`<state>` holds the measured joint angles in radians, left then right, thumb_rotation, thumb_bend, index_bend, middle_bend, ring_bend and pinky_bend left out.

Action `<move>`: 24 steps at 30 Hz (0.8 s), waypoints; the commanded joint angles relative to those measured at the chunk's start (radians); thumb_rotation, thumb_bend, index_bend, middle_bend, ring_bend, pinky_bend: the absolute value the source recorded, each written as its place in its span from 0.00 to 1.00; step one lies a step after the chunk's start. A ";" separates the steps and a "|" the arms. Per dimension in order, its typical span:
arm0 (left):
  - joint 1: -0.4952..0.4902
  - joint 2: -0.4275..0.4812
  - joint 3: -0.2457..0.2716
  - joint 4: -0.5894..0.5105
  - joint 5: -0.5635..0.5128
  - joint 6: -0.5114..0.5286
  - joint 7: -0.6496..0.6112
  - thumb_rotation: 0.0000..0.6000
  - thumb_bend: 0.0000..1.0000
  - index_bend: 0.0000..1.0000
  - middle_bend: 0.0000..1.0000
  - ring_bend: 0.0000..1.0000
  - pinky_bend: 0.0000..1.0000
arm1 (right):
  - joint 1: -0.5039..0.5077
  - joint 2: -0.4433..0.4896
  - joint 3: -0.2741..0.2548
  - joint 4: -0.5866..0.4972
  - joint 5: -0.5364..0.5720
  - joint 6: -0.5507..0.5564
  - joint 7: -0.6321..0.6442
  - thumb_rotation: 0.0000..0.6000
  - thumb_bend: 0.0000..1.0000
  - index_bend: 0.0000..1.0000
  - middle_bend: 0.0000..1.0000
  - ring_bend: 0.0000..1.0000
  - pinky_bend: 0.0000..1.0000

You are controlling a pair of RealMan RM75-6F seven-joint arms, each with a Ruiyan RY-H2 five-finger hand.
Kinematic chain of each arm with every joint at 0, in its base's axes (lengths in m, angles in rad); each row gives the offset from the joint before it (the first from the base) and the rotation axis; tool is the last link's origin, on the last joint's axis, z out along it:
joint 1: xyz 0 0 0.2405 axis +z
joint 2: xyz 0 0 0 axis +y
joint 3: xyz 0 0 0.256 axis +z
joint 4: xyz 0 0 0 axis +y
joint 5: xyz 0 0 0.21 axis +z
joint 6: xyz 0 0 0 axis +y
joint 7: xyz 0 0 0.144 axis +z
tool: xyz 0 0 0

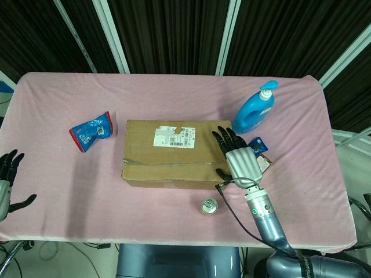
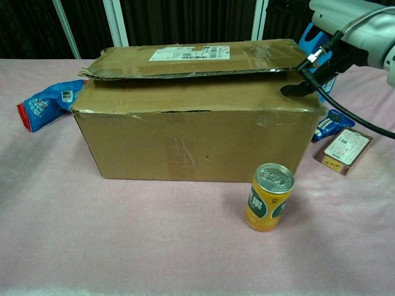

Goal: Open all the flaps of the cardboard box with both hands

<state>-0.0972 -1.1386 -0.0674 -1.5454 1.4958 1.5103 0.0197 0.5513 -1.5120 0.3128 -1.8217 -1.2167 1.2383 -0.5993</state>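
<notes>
The brown cardboard box (image 1: 174, 152) (image 2: 197, 123) lies in the middle of the pink table, its top flaps down, the far one slightly lifted along the seam. My right hand (image 1: 236, 157) (image 2: 345, 31) hovers over the box's right end, fingers spread and holding nothing; its thumb (image 2: 295, 89) hangs just above the near flap's right corner. My left hand (image 1: 7, 179) stays at the table's left edge, far from the box, fingers spread and empty.
A yellow drink can (image 1: 208, 207) (image 2: 269, 197) stands in front of the box. A blue detergent bottle (image 1: 254, 110), a small blue packet (image 2: 330, 122) and a small carton (image 2: 344, 150) lie right of the box. A blue-red snack bag (image 1: 90, 131) lies to its left.
</notes>
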 commanded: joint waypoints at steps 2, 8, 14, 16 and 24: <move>0.000 0.000 -0.002 -0.002 -0.004 -0.001 -0.003 1.00 0.07 0.00 0.00 0.00 0.00 | 0.014 -0.018 0.003 0.027 0.006 0.002 0.009 1.00 0.32 0.00 0.00 0.00 0.21; -0.001 0.002 -0.002 -0.006 -0.009 -0.006 -0.006 1.00 0.07 0.00 0.00 0.00 0.00 | 0.036 -0.039 0.012 0.064 0.017 -0.001 0.023 1.00 0.36 0.00 0.00 0.00 0.21; -0.002 0.004 -0.002 -0.011 -0.015 -0.011 -0.010 1.00 0.07 0.00 0.00 0.00 0.00 | 0.059 -0.055 0.019 0.106 0.033 -0.010 0.024 1.00 0.37 0.00 0.00 0.00 0.21; -0.002 0.005 -0.002 -0.012 -0.018 -0.014 -0.011 1.00 0.08 0.00 0.00 0.00 0.00 | 0.073 -0.058 0.033 0.118 0.039 -0.012 0.023 1.00 0.37 0.00 0.00 0.00 0.21; -0.003 0.011 -0.003 -0.023 -0.030 -0.026 -0.017 1.00 0.09 0.00 0.00 0.00 0.00 | 0.141 -0.044 0.140 0.090 0.043 0.009 0.006 1.00 0.38 0.00 0.00 0.00 0.21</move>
<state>-0.1004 -1.1284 -0.0699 -1.5681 1.4668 1.4853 0.0036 0.6719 -1.5627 0.4268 -1.7223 -1.1761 1.2422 -0.5845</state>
